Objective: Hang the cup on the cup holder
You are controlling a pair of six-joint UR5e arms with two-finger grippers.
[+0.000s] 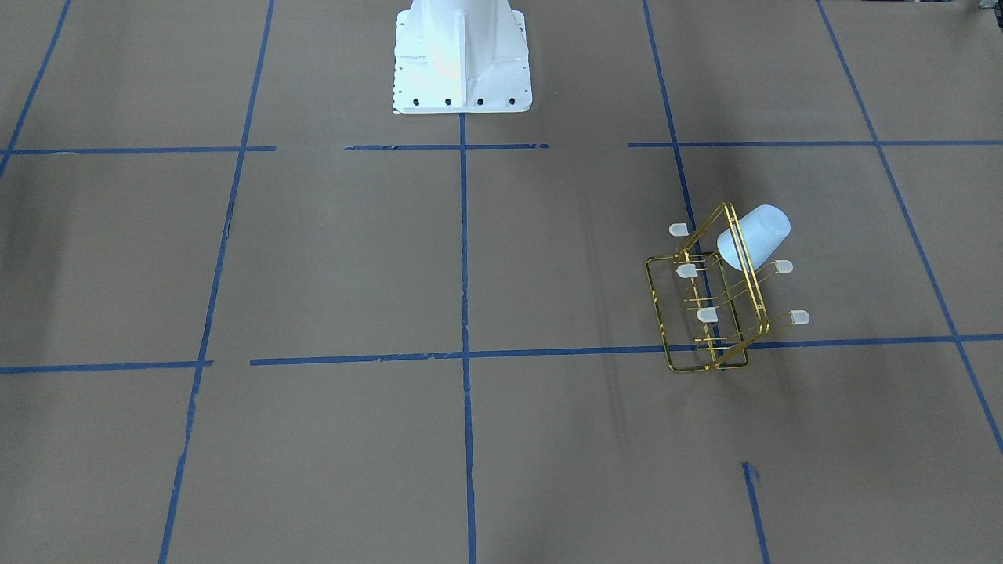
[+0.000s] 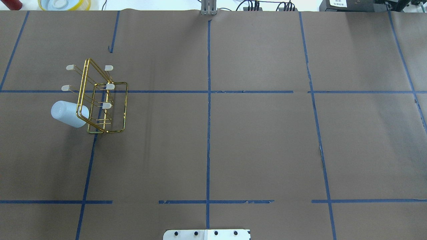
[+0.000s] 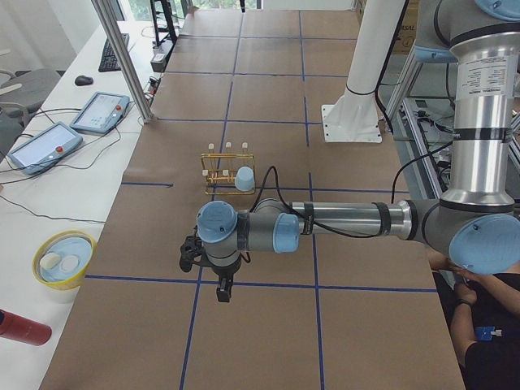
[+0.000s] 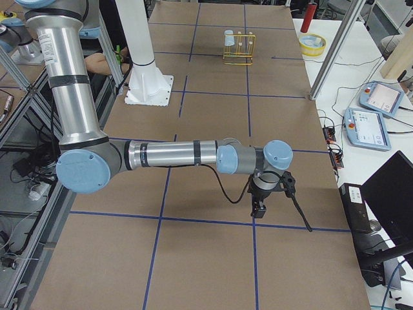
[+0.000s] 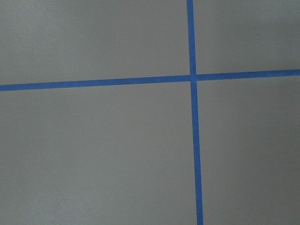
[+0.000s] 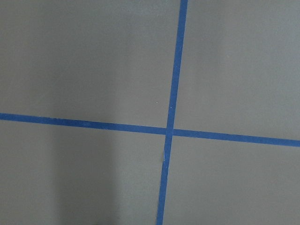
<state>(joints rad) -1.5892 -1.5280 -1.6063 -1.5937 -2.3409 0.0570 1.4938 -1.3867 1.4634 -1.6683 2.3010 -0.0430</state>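
Observation:
The pale bluish-white cup [image 2: 68,114] hangs tilted on a prong of the gold wire cup holder [image 2: 116,106], mouth against the frame and base pointing outward. Both also show in the front view, cup [image 1: 754,235] and holder [image 1: 666,313], and small in the side views [image 3: 244,178], [image 4: 229,37]. My left gripper [image 3: 223,291] shows only in the left side view, hanging above the table well away from the holder; I cannot tell if it is open. My right gripper [image 4: 258,208] shows only in the right side view, far from the holder; I cannot tell its state. Both wrist views show only brown paper and blue tape.
The white robot base [image 1: 462,55] stands at the table's edge. A yellow bowl [image 3: 63,258] and a red bottle [image 3: 24,329] sit on the side table beyond the holder. Teach pendants [image 4: 368,126] lie on that side table. Blue tape lines [image 2: 208,116] grid the brown table cover.

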